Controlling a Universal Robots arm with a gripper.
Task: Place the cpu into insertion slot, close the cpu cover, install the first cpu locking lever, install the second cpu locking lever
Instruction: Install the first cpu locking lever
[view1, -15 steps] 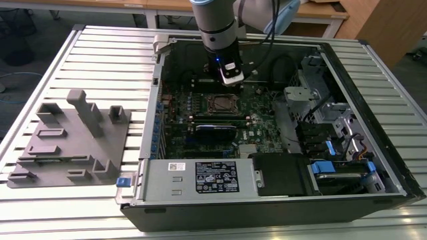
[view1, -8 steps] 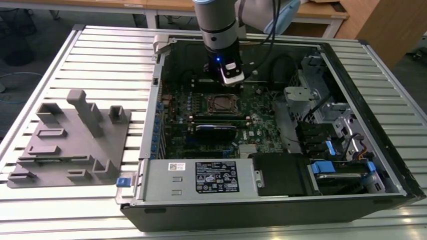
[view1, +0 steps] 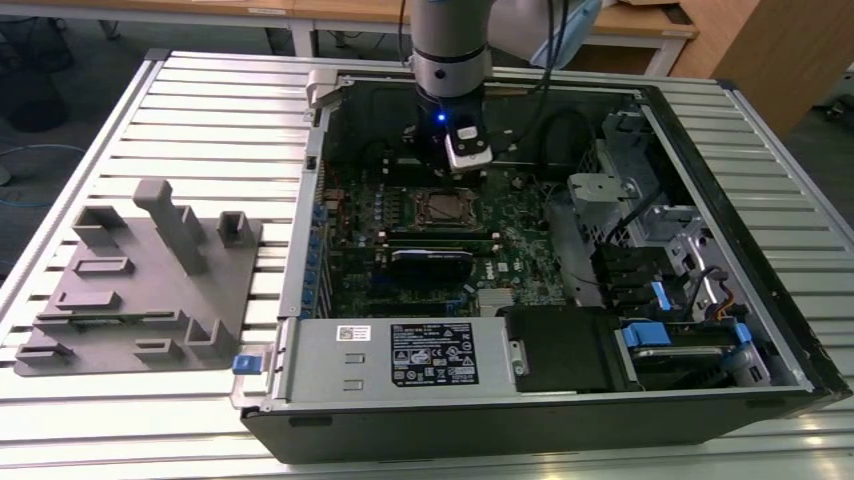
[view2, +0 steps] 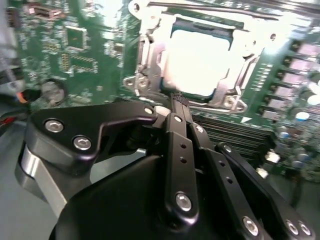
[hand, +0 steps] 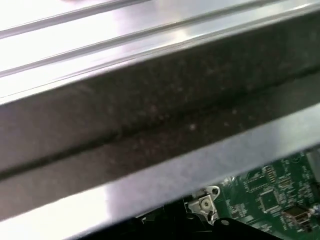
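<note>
Second wrist view, cpu (view2: 197, 62) just beyond pincer (view2: 176, 100)

In the second wrist view the black gripper (view2: 175, 107) fills the lower frame, its fingers pressed together into one narrow tip just below the insertion slot (view2: 150, 65). The cpu (view2: 197, 60) lies in the slot — bright, silvery, glare-washed — framed by the cpu cover (view2: 240, 75). Green circuit board (view2: 75, 50) spreads across the upper left.
</note>
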